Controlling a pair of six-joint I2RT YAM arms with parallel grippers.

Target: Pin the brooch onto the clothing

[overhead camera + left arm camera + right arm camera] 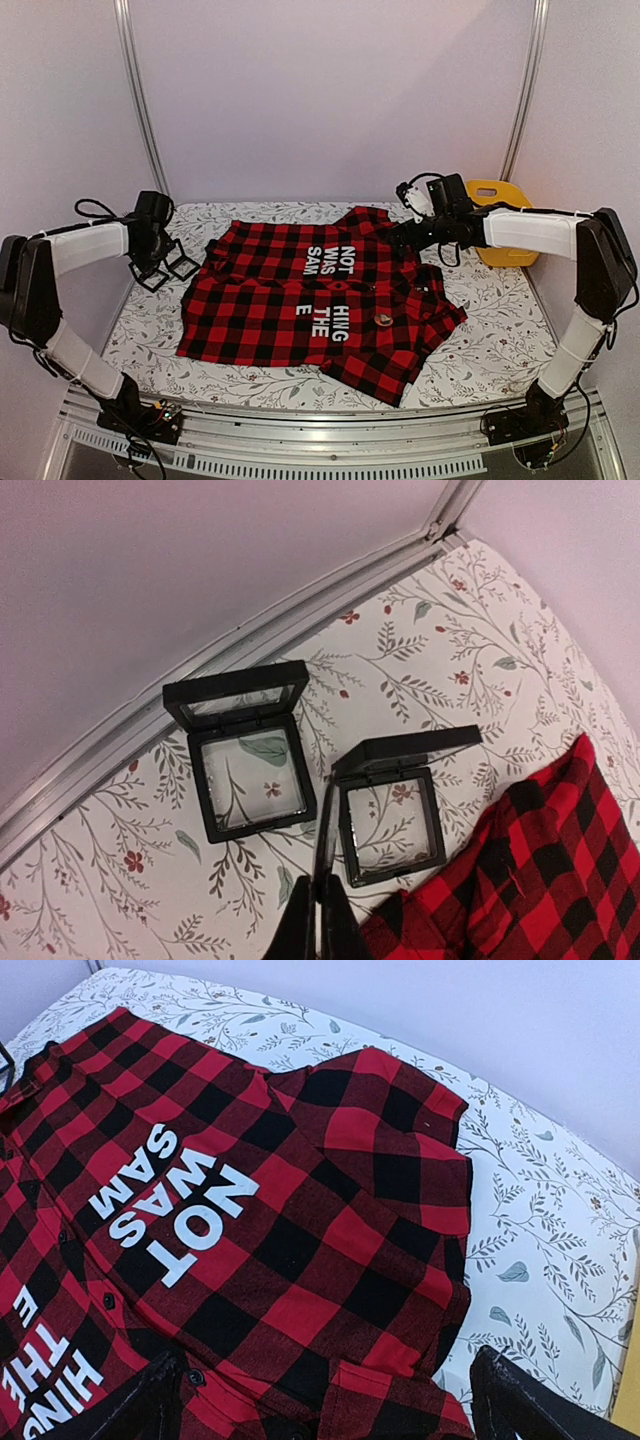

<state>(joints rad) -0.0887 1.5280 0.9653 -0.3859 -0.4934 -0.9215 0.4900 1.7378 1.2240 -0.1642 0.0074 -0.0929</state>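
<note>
The right gripper (335,1405) is hovering with its jaws spread wide and nothing between them, over the upper right part of the flannel shirt (260,310), probably so that it can come down on the cloth. The left gripper (318,920) is hanging at the shirt's far left edge, its fingers pinched on a thin piece seen edge-on, likely a brooch, probably carrying it from the boxes to the shirt. The shirt, checked red and black with white block letters, is lying spread flat and face up in the middle of the table, which is giving a steady surface for pinning. A small round brownish piece, judged to be another brooch (382,319), is sitting on the shirt's front just beside the word "HING"; whether its pin is passing through the cloth cannot be told. Two black display boxes (245,770) are standing open side by side just off the shirt's left edge, near the left gripper, and both are looking empty. A floral tablecloth (480,340) is covering the table beneath everything. A yellow object (497,190) is lying at the far right, partly hidden behind the right arm.
</note>
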